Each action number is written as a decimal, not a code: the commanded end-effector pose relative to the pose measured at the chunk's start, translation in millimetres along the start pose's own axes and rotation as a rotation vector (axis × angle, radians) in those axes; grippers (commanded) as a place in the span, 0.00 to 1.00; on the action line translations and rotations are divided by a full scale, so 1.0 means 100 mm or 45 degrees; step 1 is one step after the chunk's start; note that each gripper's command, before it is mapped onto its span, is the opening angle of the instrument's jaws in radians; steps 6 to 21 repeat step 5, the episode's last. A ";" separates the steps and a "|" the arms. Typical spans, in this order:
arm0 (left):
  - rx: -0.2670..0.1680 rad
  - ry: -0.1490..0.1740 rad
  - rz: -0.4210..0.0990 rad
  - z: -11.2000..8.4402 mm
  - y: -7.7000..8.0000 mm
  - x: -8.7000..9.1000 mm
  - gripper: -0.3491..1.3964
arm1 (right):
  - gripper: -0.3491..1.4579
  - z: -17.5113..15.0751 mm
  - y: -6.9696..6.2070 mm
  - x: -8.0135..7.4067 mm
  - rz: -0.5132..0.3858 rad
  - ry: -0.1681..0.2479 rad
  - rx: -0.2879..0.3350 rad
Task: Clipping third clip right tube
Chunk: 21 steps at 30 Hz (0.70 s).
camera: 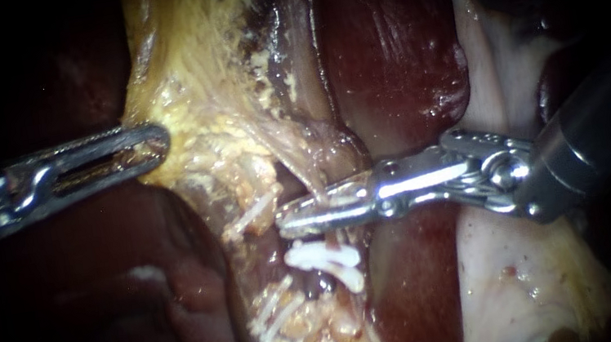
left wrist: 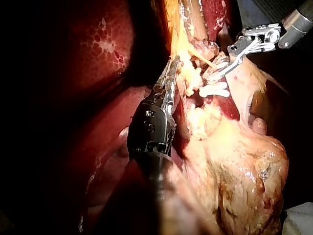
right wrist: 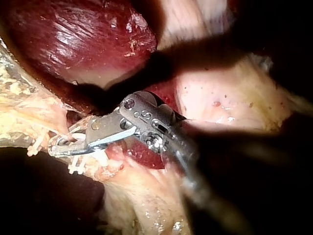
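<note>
My right instrument (camera: 289, 223) comes in from the right, its jaws closed across a thin pale tube (camera: 316, 187), the right tube, that runs down from the yellow tissue. Just below the jaws two white clips (camera: 324, 257) sit on the same tube. In the right wrist view the jaws (right wrist: 55, 147) pinch the strand, with white clips (right wrist: 93, 157) beside them. My left instrument (camera: 156, 142) enters from the left, shut on the edge of the yellow fatty tissue (camera: 201, 89) and holding it taut. The left wrist view shows this grip (left wrist: 172, 66) and the right instrument (left wrist: 215, 76) beyond.
More white clips (camera: 251, 215) lie on the strand to the left, and others lower down (camera: 273, 321). Dark red liver (camera: 394, 57) bulges behind the right instrument's jaws. Pale glistening tissue (camera: 523, 283) fills the lower right, under the right shaft.
</note>
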 end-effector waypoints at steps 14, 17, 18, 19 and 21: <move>0.000 0.000 0.000 -0.001 0.000 -0.001 0.00 | 0.00 0.002 -0.002 -0.001 0.000 0.000 0.001; 0.000 0.000 0.000 -0.001 0.000 -0.001 0.00 | 0.00 0.002 -0.002 -0.001 0.000 0.000 0.001; 0.000 0.000 0.000 -0.001 0.000 -0.001 0.00 | 0.00 0.002 -0.002 -0.001 0.000 0.000 0.001; 0.000 0.000 0.000 -0.001 0.000 -0.001 0.00 | 0.00 0.002 -0.002 -0.001 0.000 0.000 0.001; 0.000 0.000 0.000 -0.001 0.000 -0.001 0.00 | 0.00 0.002 -0.002 -0.001 0.000 0.000 0.001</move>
